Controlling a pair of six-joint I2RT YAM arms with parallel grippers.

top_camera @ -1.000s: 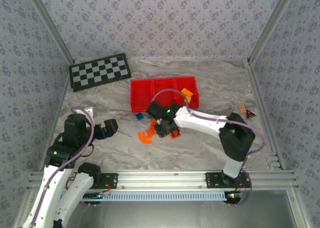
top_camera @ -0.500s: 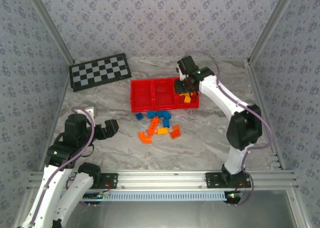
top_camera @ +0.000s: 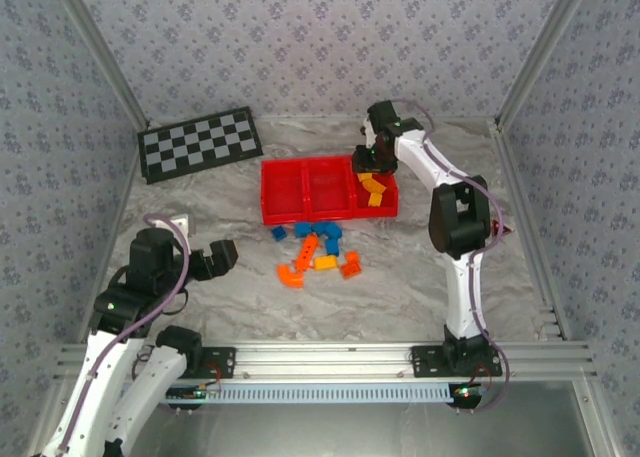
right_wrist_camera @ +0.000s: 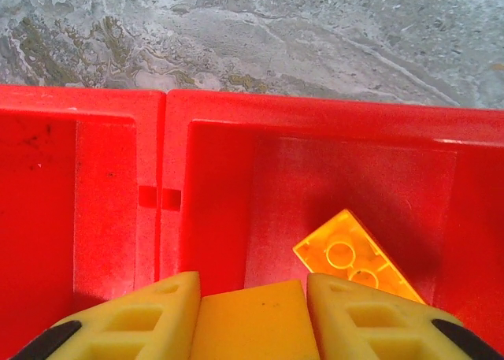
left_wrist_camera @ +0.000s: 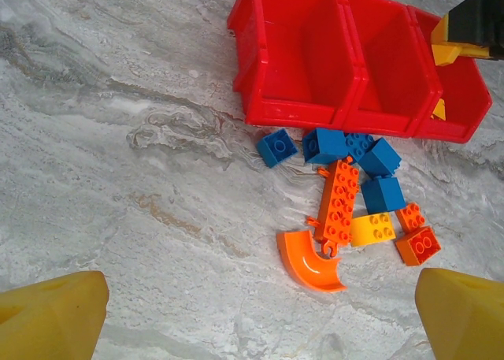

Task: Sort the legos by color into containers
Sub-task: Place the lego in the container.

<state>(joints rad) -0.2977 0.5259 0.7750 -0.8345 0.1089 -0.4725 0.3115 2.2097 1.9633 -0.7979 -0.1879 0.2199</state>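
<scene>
1. The right hand (top_camera: 368, 160) was down at the pile (top_camera: 318, 245) on the bench (top_camera: 400, 287) a second ago. Half a second ago it had swung up to the right bin (right_wrist_camera: 315, 116), and it hangs over that bin now, shifted only a little.
2. It is clenched on a yellow brick (right_wrist_camera: 252, 321). The brick sits flat between the two fingers in the right wrist view, above the bin's floor and not yet let go.
3. A second yellow brick (right_wrist_camera: 353, 259) lies askew on that bin's floor, just beside the spot under the held one. I take this bin to be the one for yellow.
4. With the arm lifted away, the pile is uncovered again. It holds several blue bricks (left_wrist_camera: 325, 145), a long orange brick (left_wrist_camera: 339, 201), a curved orange piece (left_wrist_camera: 311, 261), two small orange ones and one more yellow piece (left_wrist_camera: 372, 230). All lie close together just in front of the bins.
5. The left bin (left_wrist_camera: 295, 53) and middle bin (left_wrist_camera: 383, 68) look bare inside. By my judgement blue and orange have not been started, and the sorting is at an early stage.
6. The left hand (left_wrist_camera: 256, 301) is released, its fingers spread wide. It hangs well back from the pile and has not moved across these moments.
7. The next move is probably a plain release. The held brick may land on the one below and rest tilted, which would do no harm.
</scene>
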